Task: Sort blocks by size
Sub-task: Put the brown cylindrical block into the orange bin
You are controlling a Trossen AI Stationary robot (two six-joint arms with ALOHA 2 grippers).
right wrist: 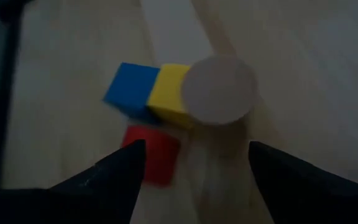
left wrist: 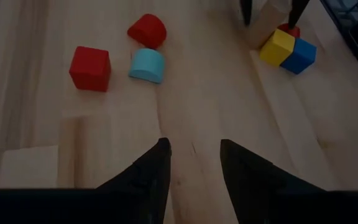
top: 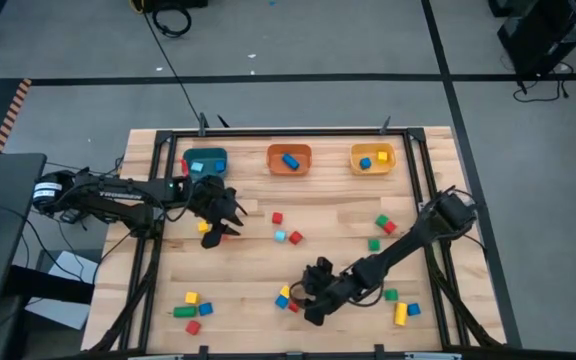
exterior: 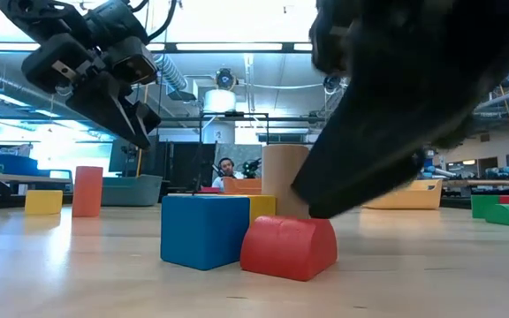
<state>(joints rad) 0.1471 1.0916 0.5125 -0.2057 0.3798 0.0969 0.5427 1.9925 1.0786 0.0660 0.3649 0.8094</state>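
Where the smooth wooden worktop (top: 238,290) nears its front edge, right tool (right wrist: 191,158) spread wide over clustered blocks: blue cube (right wrist: 129,88), yellow cube (right wrist: 168,93), red half-round (exterior: 288,247), holding nothing. Plain wooden cylinder (right wrist: 219,88) clear from the wrist and the low view. Left tool (left wrist: 194,158) slightly parted, empty.

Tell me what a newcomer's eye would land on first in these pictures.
Probably the right claw, spread open over a tight cluster near the table's front edge: a blue wooden cube, a yellow wooden cube, a red round-topped block and a pale wooden cylinder. Next come three bins along the far edge: teal, orange and yellow. The left claw hangs near the teal bin.
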